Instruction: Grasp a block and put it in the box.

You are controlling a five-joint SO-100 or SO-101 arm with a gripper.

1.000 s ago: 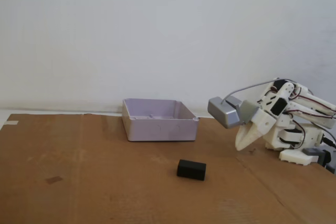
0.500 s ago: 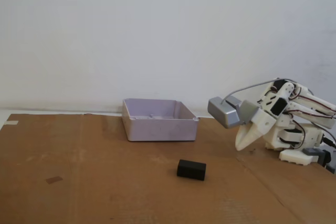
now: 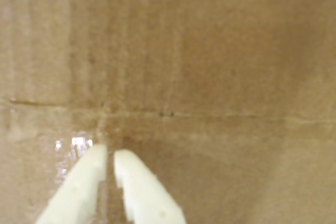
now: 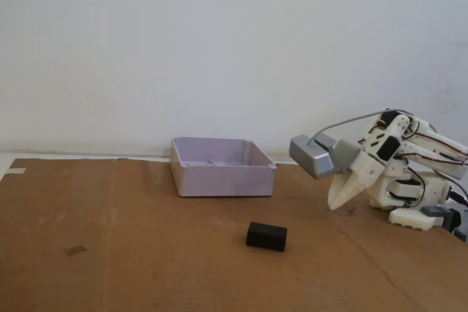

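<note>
End effector (image 4: 333,204) nearly closed, empty, low near arm base; block (image 4: 266,236) lies on table to its left in fixed view, long axis left-right, box (image 4: 221,177) behind.

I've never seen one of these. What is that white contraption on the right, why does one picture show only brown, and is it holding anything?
The white contraption is a small robot arm, folded low on a cardboard-covered table. Its pointed end is a two-finger gripper, a simple pincer. The grey box beside it is a camera riding on the wrist. That camera took the brown picture: it looks down past the gripper at bare cardboard. The other picture comes from a camera standing still in front of the table. On the table lie a small black block and, behind it, an open pale box. The gripper holds nothing; its fingers are nearly together, and the block lies apart from it.
</note>
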